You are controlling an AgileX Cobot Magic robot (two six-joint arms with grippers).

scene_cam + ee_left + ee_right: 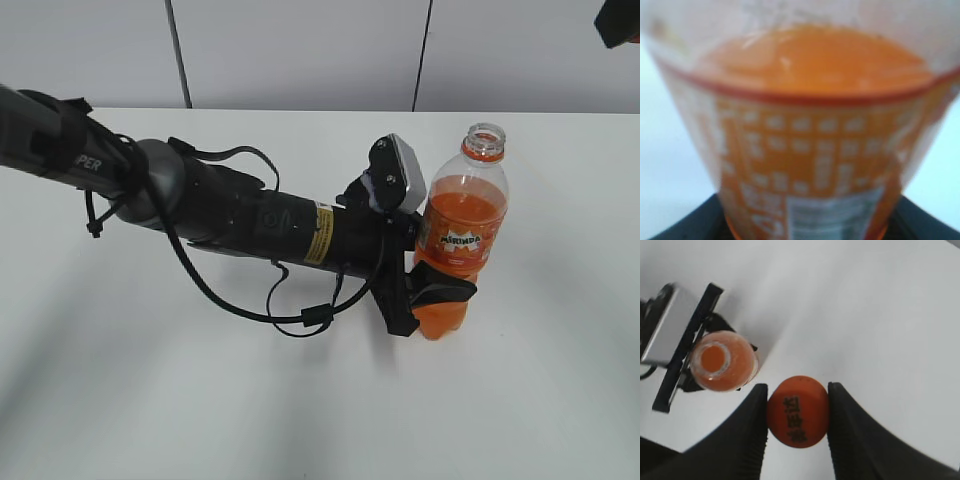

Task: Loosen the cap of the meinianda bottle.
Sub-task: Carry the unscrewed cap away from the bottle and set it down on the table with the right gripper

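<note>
The bottle stands upright right of the worktop's middle, mouth uncapped, its lower body apparently clamped by the left pincer. The right pincer pinches the cap above the worktop

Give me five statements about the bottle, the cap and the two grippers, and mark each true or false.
1. The meinianda bottle stands upright on the table. True.
2. The cap is screwed onto the bottle's neck. False: the neck is open, the cap is off.
3. The right gripper holds the cap between its fingers. True.
4. The left gripper grips the bottle at the neck. False: it clamps the lower body, below the label.
5. The bottle is empty. False: orange drink fills most of it.
</note>
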